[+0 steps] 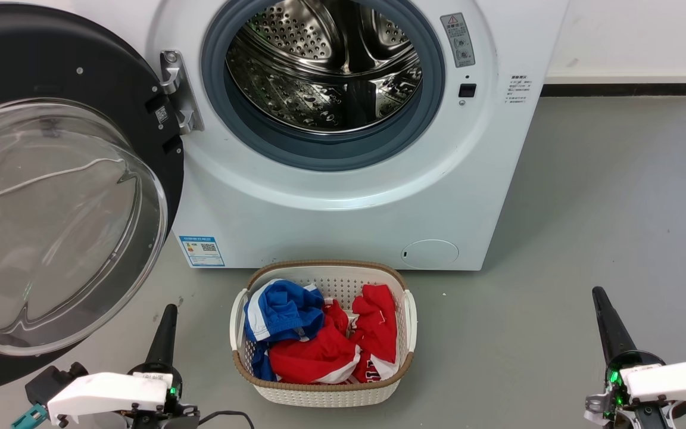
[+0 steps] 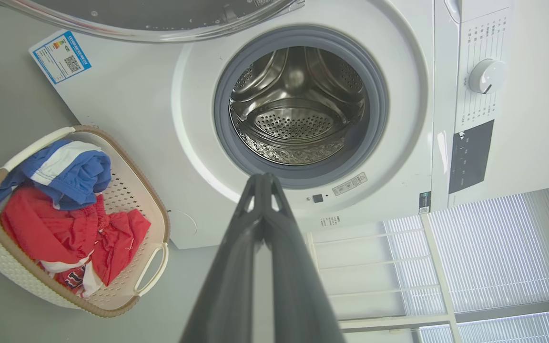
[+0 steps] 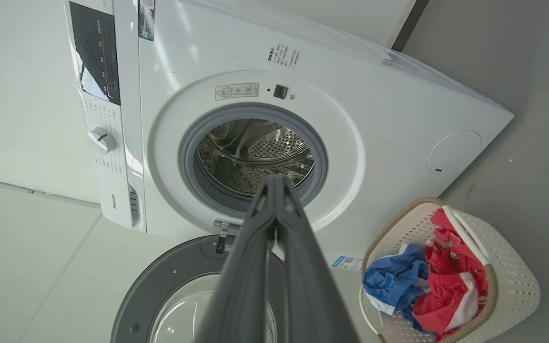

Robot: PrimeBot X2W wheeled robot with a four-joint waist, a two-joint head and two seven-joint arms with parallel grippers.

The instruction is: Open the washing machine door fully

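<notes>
From the head view, the washing machine door (image 1: 63, 196) stands wide open at the far left, hung on a metal hinge (image 1: 177, 92) at the left of the opening. Its inner face and bulging glass bowl are turned toward the robot. The steel drum (image 1: 325, 65) is fully exposed. The left gripper (image 1: 167, 322) sits at the near left, just below the door's lower rim, with its fingers pressed together into one dark spike and holding nothing. The right gripper (image 1: 604, 310) is at the near right, well apart from the door, likewise closed and empty. A basket (image 1: 411, 310) of red and blue clothes sits on the floor between them.

In the left wrist view, the left gripper (image 2: 262, 183) has its tips meeting, aimed at the drum's grey rubber ring (image 2: 379, 109). The door (image 2: 136, 16) shows as a curved edge off to one side of the fingers, not ahead of them.

In the right wrist view, the right gripper (image 3: 274, 186) is also closed, and the door (image 3: 160, 281) lies beyond it on the machine's hinge side.

The door lies left of and just beyond the left jaws, so that arm is clearly the nearer one. Its flat face runs roughly alongside the machine's front, which suggests it is at or near the end of its swing. Any remaining push would go on the free rim, leftward and away.
</notes>
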